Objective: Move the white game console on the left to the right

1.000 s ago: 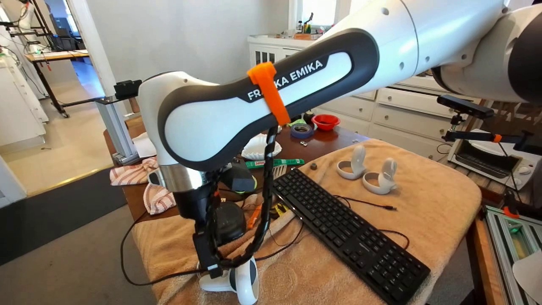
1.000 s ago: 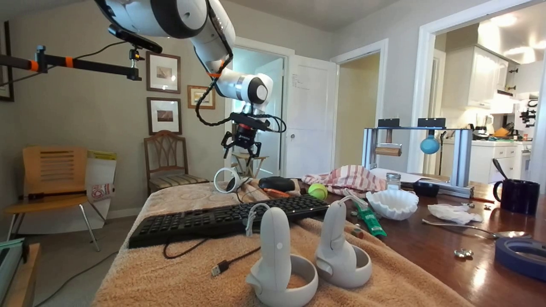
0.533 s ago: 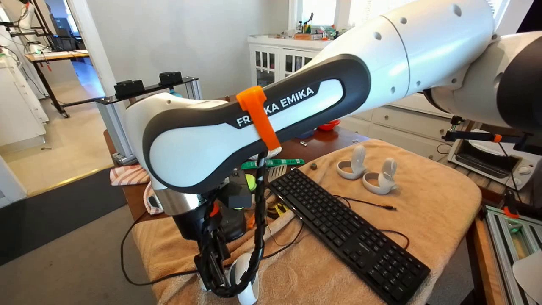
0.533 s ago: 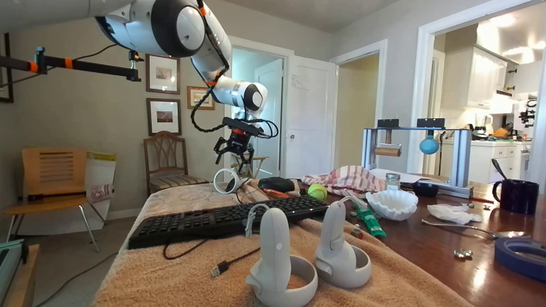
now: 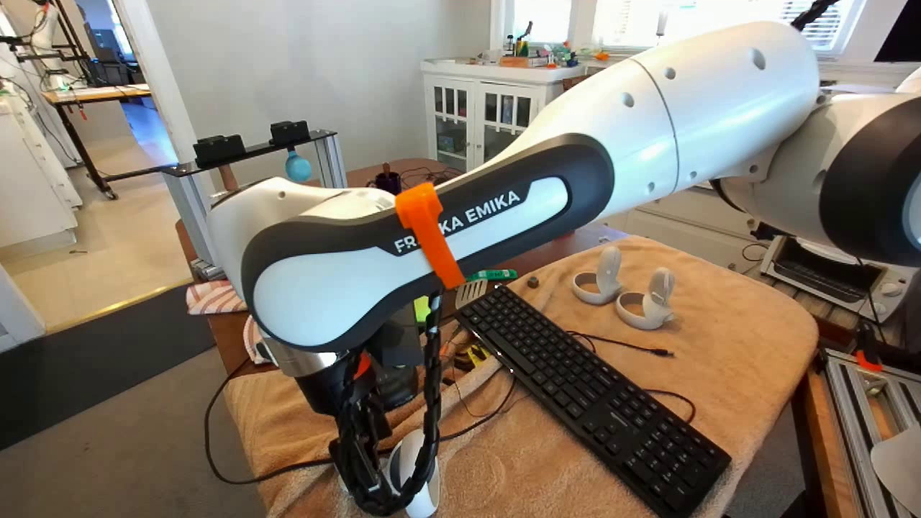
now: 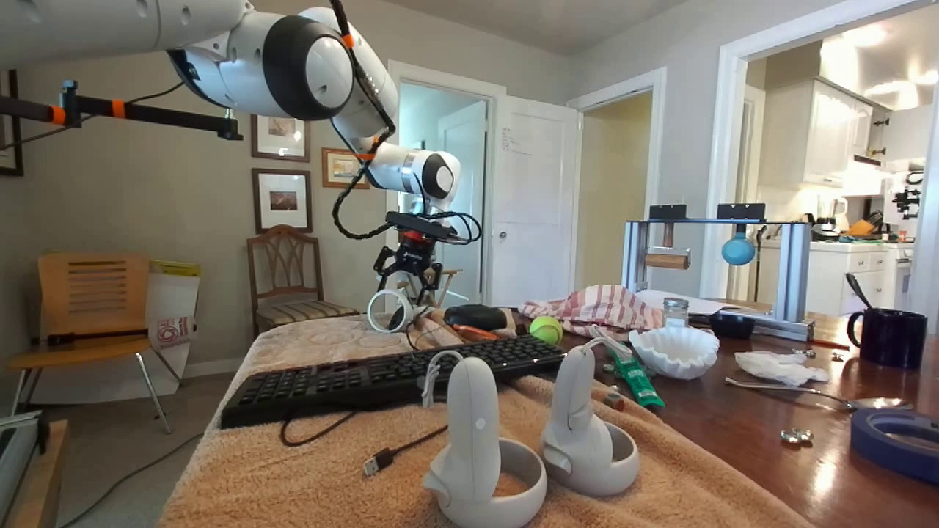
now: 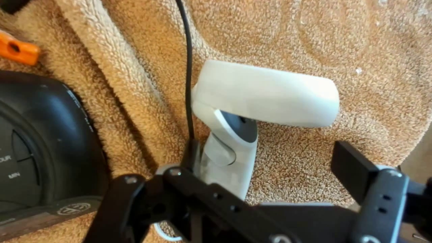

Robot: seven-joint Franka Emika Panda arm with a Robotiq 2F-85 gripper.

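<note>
The white game console (image 7: 266,92) lies on the tan towel, with its ring loop and dark round face showing in the wrist view. It also shows in both exterior views (image 5: 422,478) (image 6: 397,318), partly behind the arm's cable in one of them. My gripper (image 7: 271,160) is open just above it. In the wrist view the left finger is beside the left edge of the console's handle; I cannot tell if they touch. The right finger is well apart, with bare towel between. The handle's lower end is hidden under the gripper. The gripper also shows in an exterior view (image 6: 408,284).
A black boxy device (image 7: 44,145) sits close left of the gripper. A thin black cable (image 7: 188,60) runs beside the console. A black keyboard (image 5: 597,403) lies across the towel. Two similar white ring controllers (image 6: 473,440) (image 6: 579,433) stand beyond it. A tennis ball (image 6: 546,330) is near.
The arm has come down and my gripper is lower, closer over the white console. It shifted slightly sideways on the way. The console and other objects have not moved.
</note>
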